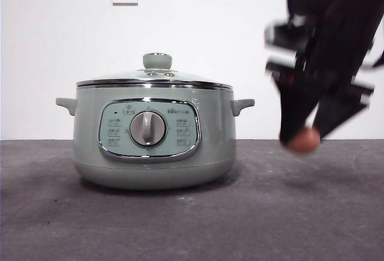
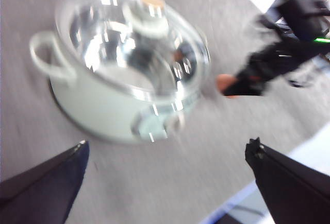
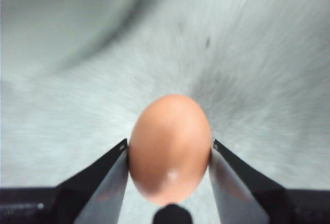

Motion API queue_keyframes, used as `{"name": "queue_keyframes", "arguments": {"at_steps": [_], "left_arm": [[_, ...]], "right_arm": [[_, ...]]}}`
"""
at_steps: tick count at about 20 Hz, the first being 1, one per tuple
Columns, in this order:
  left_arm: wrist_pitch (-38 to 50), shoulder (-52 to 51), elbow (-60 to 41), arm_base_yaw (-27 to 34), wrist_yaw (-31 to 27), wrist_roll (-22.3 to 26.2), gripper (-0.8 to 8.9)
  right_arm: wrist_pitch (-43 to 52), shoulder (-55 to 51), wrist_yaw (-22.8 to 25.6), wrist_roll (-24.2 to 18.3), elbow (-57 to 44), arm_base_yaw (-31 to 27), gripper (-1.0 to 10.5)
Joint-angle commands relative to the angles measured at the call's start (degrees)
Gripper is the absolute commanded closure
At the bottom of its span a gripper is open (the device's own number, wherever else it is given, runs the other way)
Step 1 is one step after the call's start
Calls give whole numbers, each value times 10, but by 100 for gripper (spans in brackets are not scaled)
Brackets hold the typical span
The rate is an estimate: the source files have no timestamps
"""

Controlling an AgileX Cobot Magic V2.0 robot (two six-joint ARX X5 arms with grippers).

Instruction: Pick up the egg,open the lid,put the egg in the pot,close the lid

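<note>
Two black jaws of the right gripper (image 3: 169,154) press on both sides of the egg (image 3: 169,147), one on each side, so the smooth shell cannot slip out. From the front, the egg (image 1: 303,140) hangs at the tips of the dark arm, a little above the grey surface (image 1: 288,213) and well to one side of the pot (image 1: 153,135). The pot sits flat on the surface with the lid (image 1: 153,78) closed on top, its round knob (image 1: 157,60) sticking up ready to be grabbed. That is likely why the left gripper (image 2: 165,157) hangs off to the side of the pot with its jaws spread wide and nothing in them. The left wrist picture is blurry, so how near it is stays hard to tell.
</note>
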Motion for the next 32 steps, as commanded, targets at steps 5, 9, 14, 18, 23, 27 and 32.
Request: {"name": "queue_keyframes", "arguments": {"at_steps": [5,9,14,18,23,27,32], "left_arm": [[99,136,54,-58,-41,-1,216],[136,259,134,-137,-131,-1,216],[146,423,249,-219,-226,19,216],[157,520,310,-254,-254,19,216],[192,588,320,-272,-275,19,216],[202,600,320,-278,-312,19,217],[212,600,320,-278,-314,19,327]], "right_arm": [[-36,-205,4,7,0,1,959],[-53,-300,4,17,0,1,959],[-93,-346,3,32,0,1,959],[-105,-350,3,33,0,1,959],[-108,-350,0,34,0,1,959],[-109,-350,0,34,0,1,959],[-109,-350,1,33,0,1,959]]}}
